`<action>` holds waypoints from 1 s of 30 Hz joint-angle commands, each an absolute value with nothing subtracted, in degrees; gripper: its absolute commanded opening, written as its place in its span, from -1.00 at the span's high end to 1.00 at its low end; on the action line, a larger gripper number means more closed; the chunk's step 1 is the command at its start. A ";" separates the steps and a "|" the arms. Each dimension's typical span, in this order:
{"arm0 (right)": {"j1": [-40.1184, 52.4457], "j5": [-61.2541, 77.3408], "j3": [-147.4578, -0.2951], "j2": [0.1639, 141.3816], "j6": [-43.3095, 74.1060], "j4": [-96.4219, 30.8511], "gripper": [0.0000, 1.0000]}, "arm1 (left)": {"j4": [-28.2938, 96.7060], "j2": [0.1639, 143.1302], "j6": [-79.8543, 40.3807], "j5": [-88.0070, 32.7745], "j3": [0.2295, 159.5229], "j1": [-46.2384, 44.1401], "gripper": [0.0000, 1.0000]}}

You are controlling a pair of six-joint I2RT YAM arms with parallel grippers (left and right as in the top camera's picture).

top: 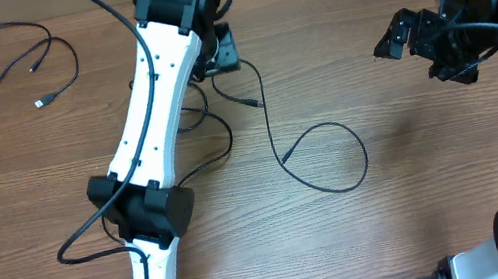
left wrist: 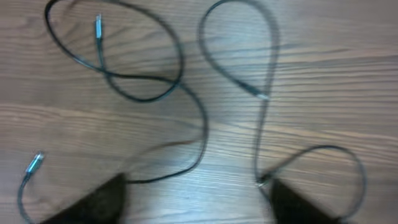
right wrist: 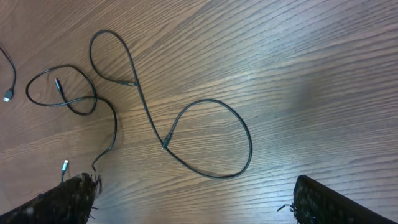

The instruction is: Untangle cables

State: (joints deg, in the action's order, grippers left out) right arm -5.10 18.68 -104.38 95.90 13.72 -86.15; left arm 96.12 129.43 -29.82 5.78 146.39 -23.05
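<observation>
Black, thin, limp: the cords (top: 274, 140) look light & floppy. They'll drag and slump rather than hold shape. Jackets look rubbery, so decent grip; the small silver-tipped plugs are the only hard bits.

The table (top: 427, 231) is matte wood-grain. Centre cord (right wrist: 250, 146) lies in two loose loops near mid-table. Near cord (left wrist: 206, 127) curls by the L arm (top: 155, 94), crossing itself. Far cord (top: 41, 101) sits well apart at 10 o'clock.

L gripper (left wrist: 196, 186) is released, fingers spread, nothing betw. them, the plugs well below on the table. R gripper (right wrist: 189, 186), at 2 o'clock, is spread wide & empty.

Best pinch, imo: on the cord just behind a plug, clear of crossings.
</observation>
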 commanded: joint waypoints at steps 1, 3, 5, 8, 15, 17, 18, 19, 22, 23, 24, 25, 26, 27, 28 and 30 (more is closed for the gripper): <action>-4.91 18.96 -104.51 95.15 13.85 -85.93 -1.00 | 94.50 129.25 -30.89 9.32 140.86 -20.88 -1.00; -4.91 18.96 -104.51 95.15 13.85 -85.91 -1.00 | 92.62 129.25 -31.05 9.08 137.45 -19.66 -0.99; -4.91 18.96 -104.51 95.15 13.85 -85.93 -1.00 | 90.45 129.25 -35.29 8.25 132.97 -18.20 -1.00; -4.91 18.94 -104.51 95.15 13.85 -85.93 -1.00 | 84.36 129.25 -36.88 7.05 126.32 -17.28 -1.00; -4.91 18.96 -104.51 95.15 13.85 -85.93 -1.00 | 70.37 129.25 -38.50 7.44 115.83 -16.29 -0.99; -4.91 18.96 -104.51 95.15 13.85 -85.93 -1.00 | 69.28 129.25 -41.50 7.44 113.69 -16.25 -1.00; -4.91 18.96 -104.51 95.15 13.85 -85.93 -1.00 | 68.64 129.25 -42.61 7.44 112.60 -16.25 -1.00; -4.91 18.96 -104.51 95.15 13.85 -85.93 -0.99 | 68.18 129.25 -43.11 7.44 111.79 -16.27 -1.00; -4.91 18.96 -104.51 95.15 13.85 -85.93 -1.00 | 66.83 129.27 -43.53 7.25 109.62 -16.32 -1.00; -4.91 18.96 -104.51 95.15 13.85 -85.93 -1.00 | 66.70 129.27 -44.49 7.38 108.99 -16.32 -0.99; -4.91 18.96 -104.51 95.15 13.85 -85.93 -1.00 | 66.00 129.27 -45.78 8.21 108.05 -16.32 -0.99; -4.91 18.96 -104.51 95.15 13.85 -85.93 -1.00 | 65.10 129.27 -46.28 9.10 107.28 -16.32 -0.99; -4.91 18.96 -104.51 95.15 13.85 -85.93 -1.00 | 63.33 129.27 -46.37 10.63 106.15 -16.32 -1.00; -4.91 18.96 -104.51 95.15 13.85 -85.93 -1.00 | 62.04 129.27 -46.39 11.16 105.23 -16.32 -1.00; -4.91 18.96 -104.51 95.15 13.85 -85.93 -0.99 | 60.90 129.27 -46.39 11.07 104.49 -16.29 -1.00; -4.91 18.96 -104.51 95.15 13.85 -85.93 -1.00 | 58.15 129.27 -46.54 10.48 103.02 -16.29 -1.00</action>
